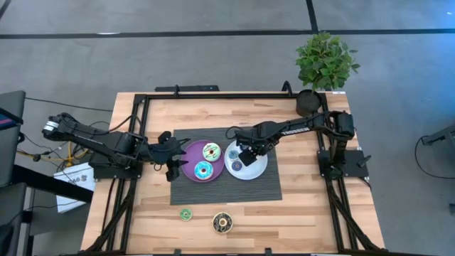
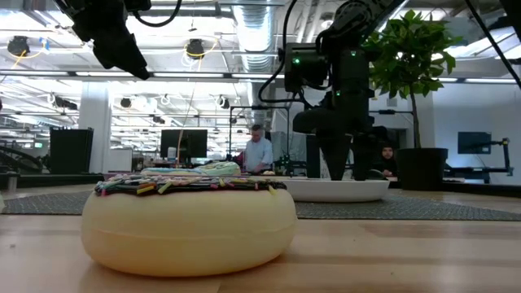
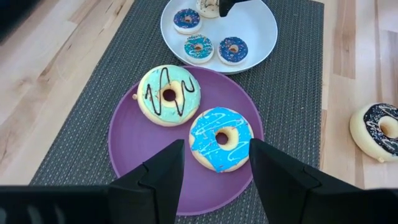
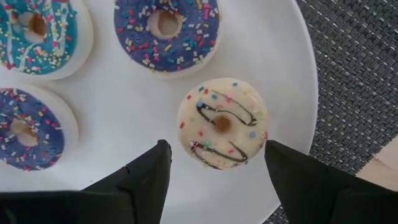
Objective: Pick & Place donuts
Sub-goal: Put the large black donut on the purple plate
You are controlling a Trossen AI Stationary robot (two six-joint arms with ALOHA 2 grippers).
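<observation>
Six donuts are sitting on plates already; two are waiting at the bottom of the high view. Right gripper (image 4: 214, 163) is hanging wide open, empty, over the cream donut (image 4: 222, 122).

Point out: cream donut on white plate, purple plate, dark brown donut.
cream donut (image 4: 222, 123), right wrist view, icing by its hole
purple plate (image 3: 134, 140), left wrist view, bare surface
dark brown donut (image 1: 222, 223), high view, its centre

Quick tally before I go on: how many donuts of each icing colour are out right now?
Cyan donuts: 2
Green donuts: 2
Purple-blue donuts: 2
Cream donut: 1
Dark brown donut: 1
Total: 8
</observation>
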